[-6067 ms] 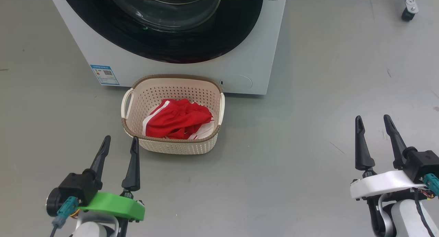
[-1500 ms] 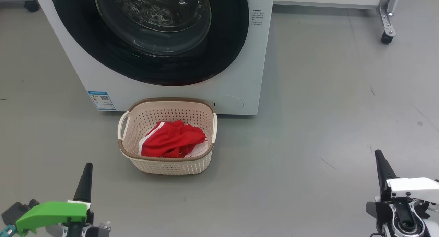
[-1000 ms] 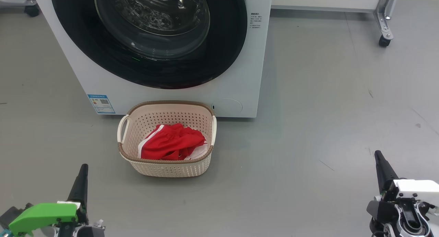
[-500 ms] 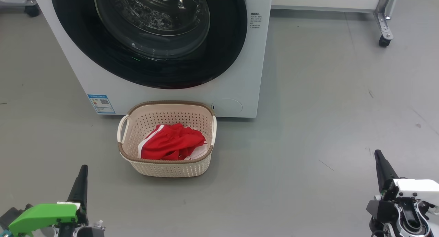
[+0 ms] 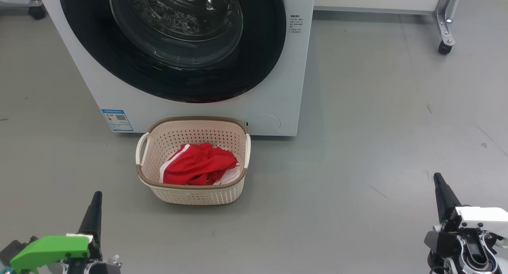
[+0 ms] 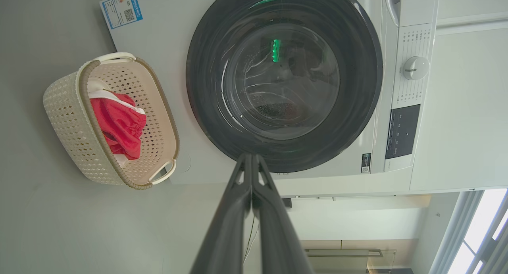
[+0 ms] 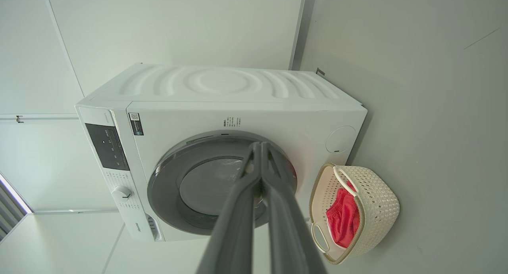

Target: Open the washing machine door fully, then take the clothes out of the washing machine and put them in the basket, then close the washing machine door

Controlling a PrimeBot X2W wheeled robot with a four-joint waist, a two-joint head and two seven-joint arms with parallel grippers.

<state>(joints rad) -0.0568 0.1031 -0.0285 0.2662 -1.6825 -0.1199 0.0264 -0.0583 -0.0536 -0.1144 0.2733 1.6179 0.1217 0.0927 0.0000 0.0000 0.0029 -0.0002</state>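
Note:
The white washing machine (image 5: 278,87) stands on the floor with its black-rimmed washing machine door (image 5: 258,60) flat against the front. Before it sits the cream basket (image 5: 190,119), and red and white clothes (image 5: 198,169) lie inside. My left gripper (image 5: 97,195) hangs shut at the lower left, well short of the basket. My right gripper (image 5: 437,178) hangs shut at the lower right, far from both. In the left wrist view the left gripper (image 6: 251,157) has its tips pressed together, empty, before the door (image 6: 357,87). The right gripper (image 7: 260,145) also has its tips pressed together, empty.
A blue label (image 5: 117,119) marks the machine's lower left corner. A metal frame leg on a caster (image 5: 444,24) stands at the far right, and another caster (image 5: 35,12) at the far left. Grey floor spreads right of the basket. A dial (image 6: 414,68) sits on the machine's panel.
Nothing has moved over the last second. Since six seconds ago the view has drawn back from the machine, and both grippers, open then, are shut and sit lower.

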